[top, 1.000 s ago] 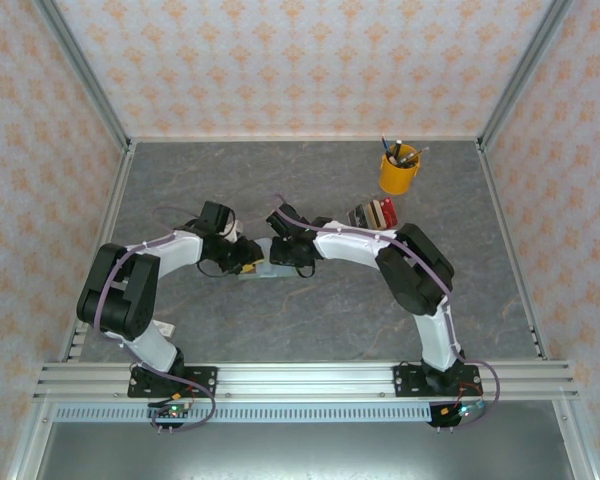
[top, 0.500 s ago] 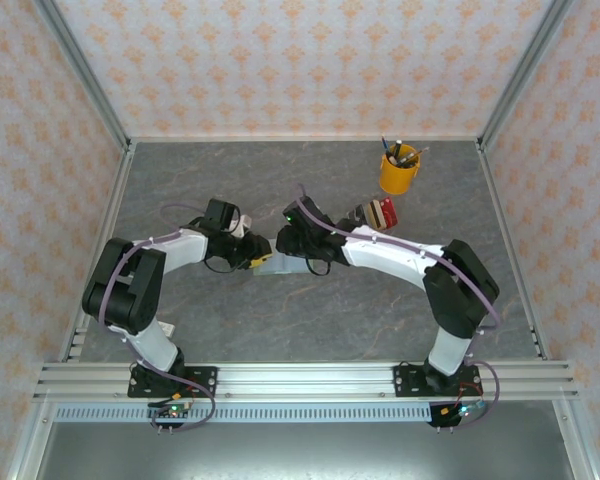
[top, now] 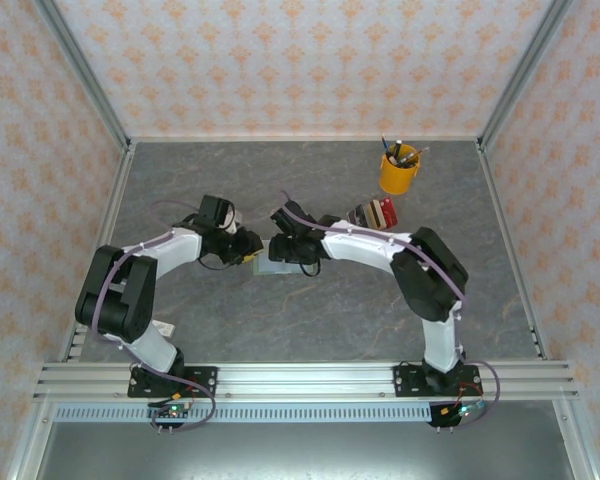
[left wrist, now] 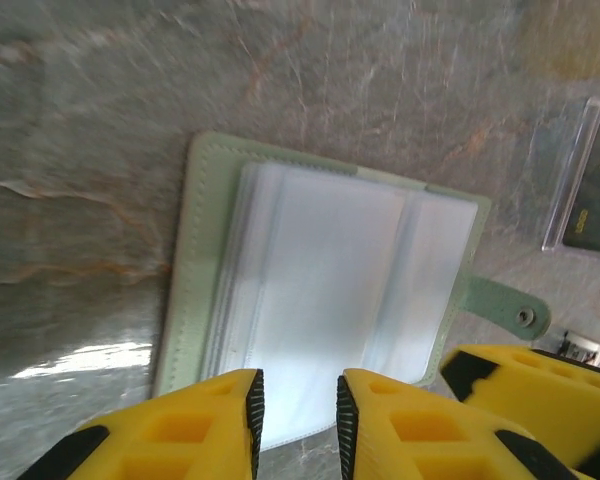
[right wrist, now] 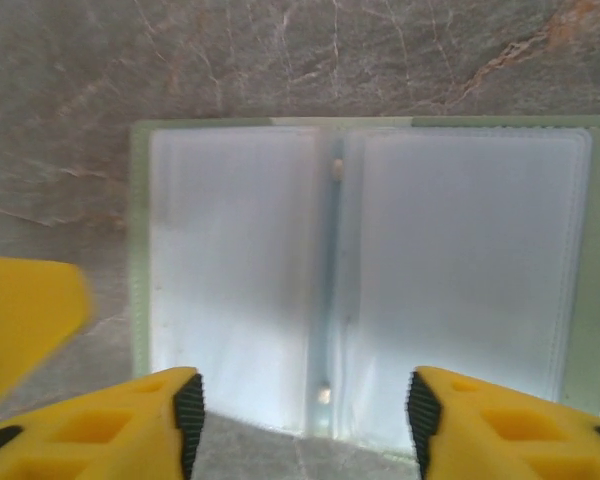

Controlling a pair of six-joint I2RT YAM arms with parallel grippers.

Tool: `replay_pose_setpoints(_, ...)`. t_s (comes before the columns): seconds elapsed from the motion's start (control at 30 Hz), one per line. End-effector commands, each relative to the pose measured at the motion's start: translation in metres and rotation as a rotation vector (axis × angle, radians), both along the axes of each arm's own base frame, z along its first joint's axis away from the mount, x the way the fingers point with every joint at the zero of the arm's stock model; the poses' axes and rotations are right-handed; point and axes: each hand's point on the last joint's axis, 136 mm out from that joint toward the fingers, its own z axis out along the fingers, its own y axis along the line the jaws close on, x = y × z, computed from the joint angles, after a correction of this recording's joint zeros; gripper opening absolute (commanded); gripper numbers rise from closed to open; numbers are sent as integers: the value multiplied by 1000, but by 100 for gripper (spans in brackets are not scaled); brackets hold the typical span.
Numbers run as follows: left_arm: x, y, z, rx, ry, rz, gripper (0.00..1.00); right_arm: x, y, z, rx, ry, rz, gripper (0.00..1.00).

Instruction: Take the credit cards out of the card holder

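1. Found the card holder (right wrist: 360, 270) lying open and flat on the table (top: 310, 320), about mid-table, between the two arms' wrists.
2. Saw inside it clear plastic sleeves (right wrist: 460, 270), one leaf on each side of a central spine. They looked pale and blank under glare, so could not tell whether any credit cards sat in them.
3. Noted a soft mint-green cover, rectangular with rounded corners, and a short strap with a round snap (left wrist: 502, 307) sticking out from one side onto the table.
4. Saw the left gripper (left wrist: 296, 420) low over one edge of the holder, its ribbed yellow fingers parted by a narrow gap, with nothing clamped between them.
5. Saw the right gripper (right wrist: 300, 410) with jaws spread wide, set to either side of the spine and holding nothing.
6. Noted a grey, marbled, slightly glossy tabletop.
7. Spotted a yellow cup (top: 398, 176) holding pens (top: 400, 152) upright toward the far right. Spotted a clear rack (top: 372, 214) with red and brown items just on its near side, close by the right arm.
8. From above, saw both wrists crowded over the holder, hiding most of it.
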Motion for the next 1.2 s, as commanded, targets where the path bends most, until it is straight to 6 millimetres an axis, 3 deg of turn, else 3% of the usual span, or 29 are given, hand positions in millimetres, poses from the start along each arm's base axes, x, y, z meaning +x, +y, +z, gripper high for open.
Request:
replay_pose_setpoints(0.0,-6,16,-5,44,29,49,29,-1,-7,-8,-125,0,40,62)
replay_pose_setpoints(0.23,-10,11,-8,6,45,35,31,1,-17,-31,-271,12,51,65)
replay_pose_setpoints(0.6,-10,-5,-10,-26,56,-28,34,-6,-34,-63,-374,62,48,49)
replay_pose_setpoints(1.17,-7,-8,-25,48,83,-58,36,-8,-28,-62,-319,76,46,47)
